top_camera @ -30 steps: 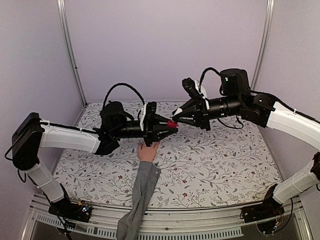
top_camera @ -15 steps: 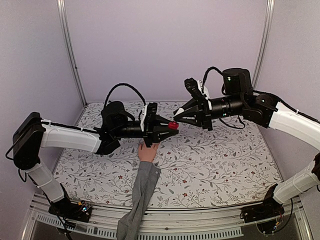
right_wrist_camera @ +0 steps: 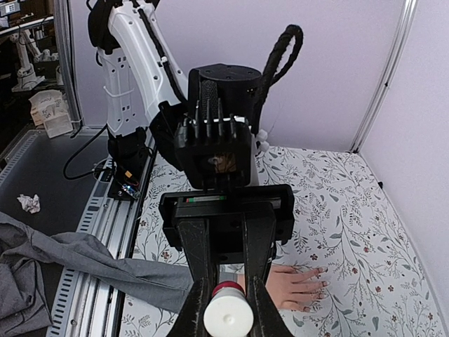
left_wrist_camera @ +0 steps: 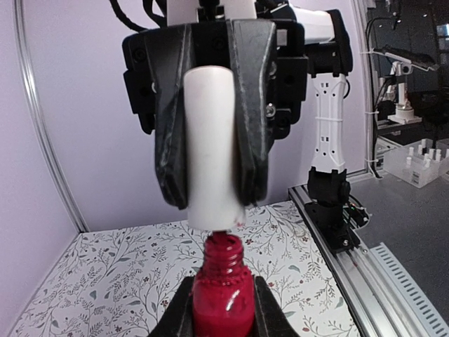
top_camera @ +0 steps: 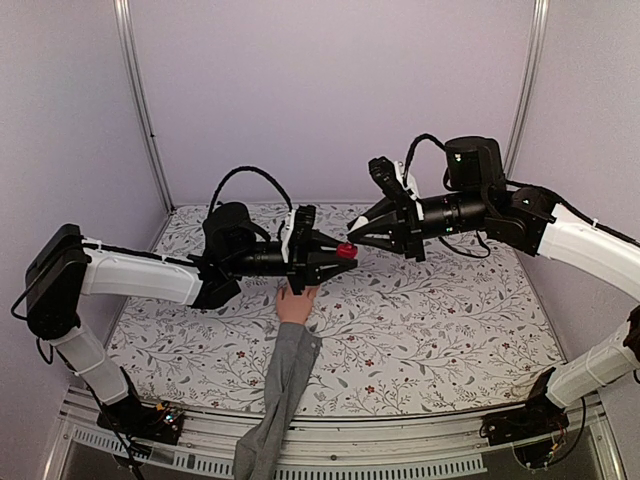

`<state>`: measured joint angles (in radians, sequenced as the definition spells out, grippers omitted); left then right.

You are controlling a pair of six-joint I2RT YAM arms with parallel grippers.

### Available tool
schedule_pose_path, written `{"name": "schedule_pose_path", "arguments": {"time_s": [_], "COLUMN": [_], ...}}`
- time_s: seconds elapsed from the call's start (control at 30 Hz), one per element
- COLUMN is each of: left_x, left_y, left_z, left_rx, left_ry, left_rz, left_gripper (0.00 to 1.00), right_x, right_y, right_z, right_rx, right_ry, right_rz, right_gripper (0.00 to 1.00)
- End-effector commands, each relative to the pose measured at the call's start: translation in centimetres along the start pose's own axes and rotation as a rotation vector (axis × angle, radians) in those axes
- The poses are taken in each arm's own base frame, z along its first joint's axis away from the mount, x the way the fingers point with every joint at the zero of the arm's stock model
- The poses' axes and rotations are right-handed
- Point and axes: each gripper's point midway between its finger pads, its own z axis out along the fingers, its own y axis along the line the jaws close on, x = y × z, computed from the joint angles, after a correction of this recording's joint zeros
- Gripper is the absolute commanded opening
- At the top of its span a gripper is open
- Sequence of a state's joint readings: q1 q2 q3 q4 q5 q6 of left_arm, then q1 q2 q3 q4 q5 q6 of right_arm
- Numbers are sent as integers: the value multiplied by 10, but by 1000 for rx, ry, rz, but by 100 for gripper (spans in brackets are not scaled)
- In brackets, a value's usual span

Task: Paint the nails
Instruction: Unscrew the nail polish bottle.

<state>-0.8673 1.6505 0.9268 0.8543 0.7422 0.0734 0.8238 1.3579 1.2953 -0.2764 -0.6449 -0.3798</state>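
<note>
A floral-print tabletop (top_camera: 430, 320) sits between lilac walls (top_camera: 330, 100).

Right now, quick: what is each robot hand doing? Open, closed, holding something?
Left hand: closed, holding the red nail polish bottle.
Right hand: closed, holding the white cap just above the bottle's neck.

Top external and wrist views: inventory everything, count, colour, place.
polish bottle: 1, red, held above the table
cap: 1, white, just above the bottle's neck
mannequin hand: 1, peach, flat on the table, fingers spread
nails: too small to count, pale, at the fingertips
sleeve: 1, grey, trailing from the hand over the near edge
table: 1, white floral cover
left arm: 1, white and black, jaws shut on the polish bottle
right arm: 1, white and black, jaws shut on the cap
</note>
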Motion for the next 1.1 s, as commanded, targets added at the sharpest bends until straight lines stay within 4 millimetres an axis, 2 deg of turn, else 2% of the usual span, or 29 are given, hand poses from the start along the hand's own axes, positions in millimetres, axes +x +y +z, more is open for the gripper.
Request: {"name": "schedule_pose_path", "arguments": {"time_s": [0.0,0.77,1.07], "left_x": [2,5,3], "left_y": [0,10,9], "left_z": [4,1,0], "left_rx": [9,-39,-39], "left_ry": [0,-1,-4], "left_rz": [-12,-23,-23], "left_gripper": [0,0,0], "right_x": [-18,-27,-18], "right_y": [-4,8,5], "right_z": [-7,-14,-9], "right_rx": [40,-5,1], "right_ry": [-46,-74,-47], "right_rz": [-49,-48,-31], "right_gripper": [0,0,0]}}
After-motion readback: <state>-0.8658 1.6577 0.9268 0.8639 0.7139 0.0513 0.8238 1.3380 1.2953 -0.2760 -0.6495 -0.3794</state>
